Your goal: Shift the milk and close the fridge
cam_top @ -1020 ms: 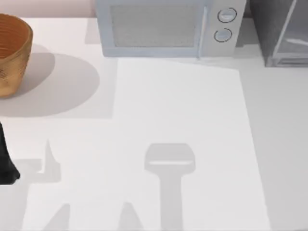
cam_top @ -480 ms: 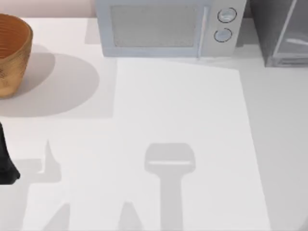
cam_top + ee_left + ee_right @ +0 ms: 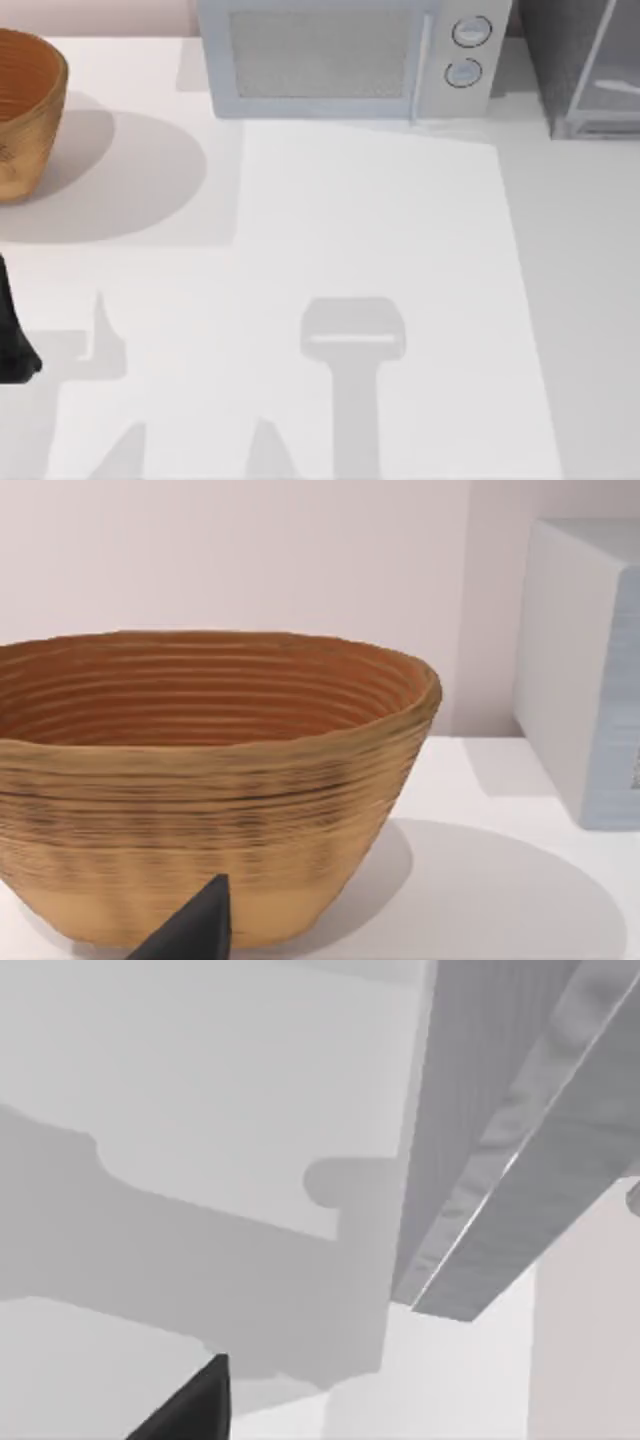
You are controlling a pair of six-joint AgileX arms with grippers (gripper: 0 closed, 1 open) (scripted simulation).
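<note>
The fridge (image 3: 585, 70) stands in the far right corner of the tabletop (image 3: 380, 220). It is a grey speckled cabinet, and its pale glass door (image 3: 610, 60) has a thin light frame. From above, that frame runs at a slant across the cabinet front, so the door looks swung off the cabinet, though I cannot tell how far. Where the milk stands I cannot tell.

My right gripper (image 3: 190, 1405) is close to the fridge. Its wrist camera looks along the speckled grey side of the fridge (image 3: 470, 1110) and the framed glass door (image 3: 560, 1160), with white tabletop (image 3: 200, 1080) and soft grey shadows beside them. I see one dark tip of the gripper at the edge of that picture. I cannot tell how far the gripper is open or whether it has hold of anything.

My left arm (image 3: 12, 330) sits parked at the left edge of the tabletop, about halfway along it. Its gripper (image 3: 190, 930) points at a woven brown basket (image 3: 200, 780), which stands upright in the far left corner (image 3: 25, 110). The gripper is near the basket wall, but I cannot tell whether they touch. I cannot tell this gripper's opening or load either.

A white microwave (image 3: 330, 60) with two round knobs (image 3: 470, 32) sits along the far edge between the basket and the fridge. Its side also shows past the basket from the left wrist (image 3: 585, 680). Grey shadows lie across the middle and near edge of the tabletop.
</note>
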